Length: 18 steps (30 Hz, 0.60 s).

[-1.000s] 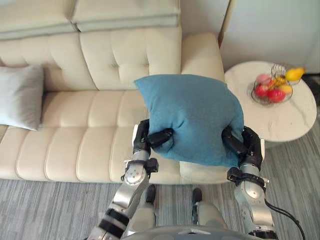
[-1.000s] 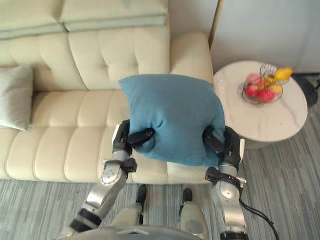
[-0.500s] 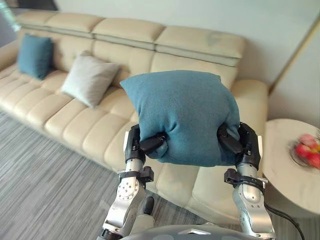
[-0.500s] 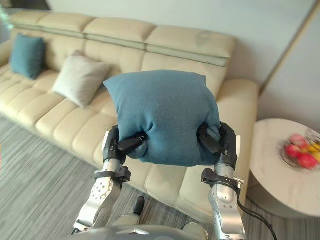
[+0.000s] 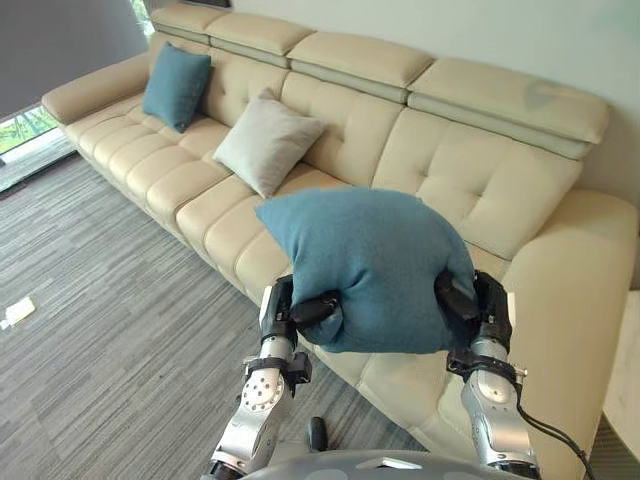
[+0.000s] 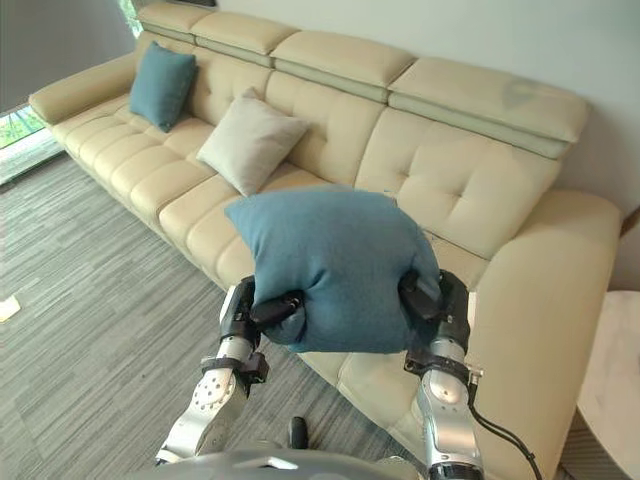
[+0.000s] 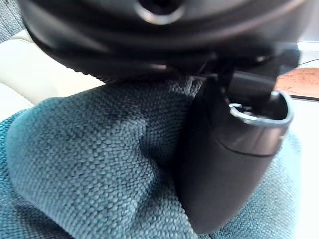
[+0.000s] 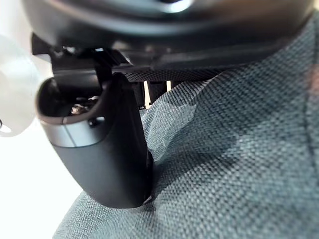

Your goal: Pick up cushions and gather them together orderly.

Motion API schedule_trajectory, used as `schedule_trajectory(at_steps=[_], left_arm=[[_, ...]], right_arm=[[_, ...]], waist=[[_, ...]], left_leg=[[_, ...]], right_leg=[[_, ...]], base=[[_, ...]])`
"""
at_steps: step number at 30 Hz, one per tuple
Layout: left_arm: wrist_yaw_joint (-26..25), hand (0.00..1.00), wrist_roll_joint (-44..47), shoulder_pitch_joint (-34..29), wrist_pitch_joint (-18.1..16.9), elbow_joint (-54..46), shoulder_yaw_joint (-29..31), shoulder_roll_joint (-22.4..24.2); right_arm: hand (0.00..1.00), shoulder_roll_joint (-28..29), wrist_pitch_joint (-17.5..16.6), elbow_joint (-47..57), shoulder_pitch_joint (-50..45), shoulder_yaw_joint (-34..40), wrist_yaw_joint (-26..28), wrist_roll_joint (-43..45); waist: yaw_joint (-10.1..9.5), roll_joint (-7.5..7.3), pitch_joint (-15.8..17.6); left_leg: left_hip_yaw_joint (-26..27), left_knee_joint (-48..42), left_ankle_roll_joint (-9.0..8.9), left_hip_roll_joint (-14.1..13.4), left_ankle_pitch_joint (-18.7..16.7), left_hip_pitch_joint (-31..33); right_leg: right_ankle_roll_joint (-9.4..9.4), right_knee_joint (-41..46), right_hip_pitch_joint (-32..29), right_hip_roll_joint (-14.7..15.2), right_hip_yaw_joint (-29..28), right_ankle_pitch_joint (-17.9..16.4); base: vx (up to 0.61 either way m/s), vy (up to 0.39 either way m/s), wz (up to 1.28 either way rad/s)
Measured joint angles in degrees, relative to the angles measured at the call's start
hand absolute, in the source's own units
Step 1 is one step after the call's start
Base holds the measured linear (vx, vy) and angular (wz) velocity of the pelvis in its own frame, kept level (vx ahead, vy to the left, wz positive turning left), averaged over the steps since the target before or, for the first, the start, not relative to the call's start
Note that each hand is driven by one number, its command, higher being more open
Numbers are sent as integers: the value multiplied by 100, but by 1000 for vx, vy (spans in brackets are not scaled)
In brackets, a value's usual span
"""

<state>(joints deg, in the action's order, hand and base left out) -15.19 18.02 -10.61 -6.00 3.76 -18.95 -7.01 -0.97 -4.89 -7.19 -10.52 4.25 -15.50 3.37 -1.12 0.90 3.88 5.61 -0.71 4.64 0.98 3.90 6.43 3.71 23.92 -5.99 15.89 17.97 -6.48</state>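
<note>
No lettering or number can be read — the blue cushion and the sofa are plain. A pale scrap on the left floor is too small to tell.

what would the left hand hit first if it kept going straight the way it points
The blue cushion the left hand grips; past it, probably the sofa seat, though depth is unclear.

Soft, even daylight fills the room, coming from the window past the sofa's left end. Shadows are faint. Glare whitens both wrist views beside the blue cushion.
</note>
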Motion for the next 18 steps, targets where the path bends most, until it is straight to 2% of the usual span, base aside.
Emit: schedule_trajectory(at_steps=[2, 3, 4, 5, 9, 12, 13, 15, 17, 18], left_arm=[[43, 0, -5, 0, 0, -2, 15, -7], [51, 0, -7, 2, 3, -10, 16, -6], [52, 0, -7, 2, 3, -19, 16, -6], [60, 0, -10, -9, 87, -20, 2, 78], [177, 0, -62, -63, 158, -231, -10, 102], [273, 0, -76, -207, 159, -440, -38, 187], [292, 0, -76, -233, 150, -485, -38, 228], [303, 0, -75, -292, 150, -484, -36, 266], [377, 0, -75, -445, 139, -487, -36, 294], [388, 0, -74, -537, 99, -499, -31, 299]], right_arm=[[0, 11, 0, 1, 7, -2, 5, 0], [0, 7, -1, 28, 22, -6, 5, 0], [0, 7, -1, 52, 21, -9, 5, -1], [0, -51, 7, 57, 2, -4, -2, 0], [0, -90, 44, 408, -260, -4, -10, 4], [0, -54, 46, 1077, -722, 27, -14, 2], [0, -40, 46, 1285, -820, 27, -15, 2], [0, -23, 46, 1600, -1000, 26, -15, 0], [0, -18, 45, 1765, -1190, 13, -15, -1], [0, -53, 44, 1801, -1218, -28, -14, -1]], waist=[[33, -43, 20], [28, -132, 58], [30, -188, 92], [115, -126, 134], [121, -161, 154], [161, -137, 125], [153, -124, 113], [140, -18, 69], [156, 63, -40], [142, 88, -130]], left_leg=[[-25, 199, 66, -21, 43, -45], [-7, 228, 84, 36, 56, -49], [7, 191, 81, 88, 58, -45], [-61, 57, 26, 101, 26, -17], [-142, 95, -124, 147, -14, -85], [-369, 87, -121, 184, -171, -179], [-365, -157, -137, 172, -325, -131], [-276, -1352, -345, 35, -911, 227], [123, -2480, -518, -151, -1097, 550], [280, -2734, -520, -224, -1107, 662]], right_leg=[[42, -305, -49, -603, -332, -222], [-13, -777, -44, -1003, -403, -250], [-87, -958, -15, -1123, -416, -223], [-238, -1042, 123, -1165, -485, -132], [-249, -890, 148, -1128, -527, -286], [-230, -925, 402, -1090, -325, -358], [-230, -971, 505, -1086, -244, -356], [-231, -1030, 806, -1152, -155, -353], [-253, -1026, 1061, -1212, -106, -372], [-268, -999, 1061, -1214, -148, -382]], base=[[27, -21, 17], [34, -42, 2], [44, -67, 17], [49, -38, 16], [91, -20, 14], [99, -37, 44], [103, -10, 33], [104, 3, 32], [91, 27, 30], [103, 34, 13]])
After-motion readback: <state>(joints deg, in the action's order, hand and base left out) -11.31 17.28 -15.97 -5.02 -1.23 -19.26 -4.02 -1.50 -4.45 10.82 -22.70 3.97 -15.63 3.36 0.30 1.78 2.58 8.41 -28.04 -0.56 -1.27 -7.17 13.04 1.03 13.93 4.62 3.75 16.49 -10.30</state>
